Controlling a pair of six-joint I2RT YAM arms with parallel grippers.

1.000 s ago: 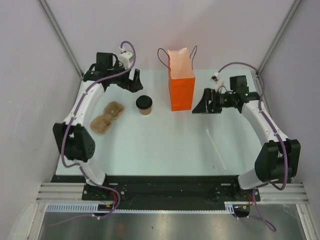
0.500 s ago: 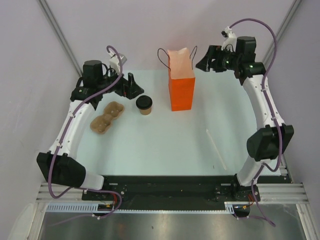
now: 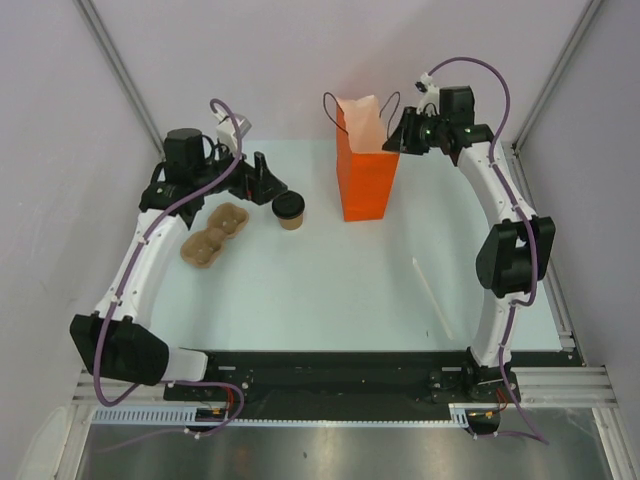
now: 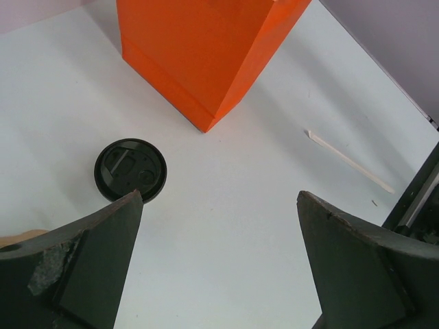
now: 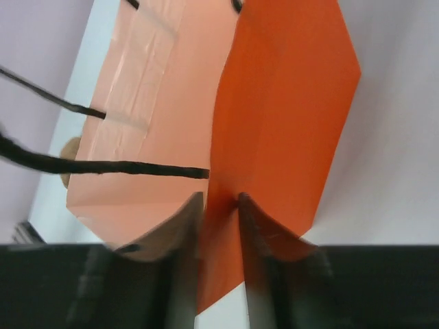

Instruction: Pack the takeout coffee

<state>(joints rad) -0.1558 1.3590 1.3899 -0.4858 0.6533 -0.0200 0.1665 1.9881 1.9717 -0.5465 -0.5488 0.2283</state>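
Left hand [image 4: 219,197] raised, fingers spread wide — right arm [image 3: 498,188] stretched high, right hand [image 5: 219,200] fingers nearly together.

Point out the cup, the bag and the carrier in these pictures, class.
cup [image 3: 289,205], top view, on its black lid.
bag [image 3: 366,190], top view, on its orange front face.
carrier [image 3: 214,234], top view, on the rim between its two wells.

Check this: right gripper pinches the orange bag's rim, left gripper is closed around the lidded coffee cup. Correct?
Not quite. The left gripper is wide open and holds nothing; the left wrist view shows the lidded coffee cup standing free beyond its fingers. The right gripper does pinch the orange bag at its rim.
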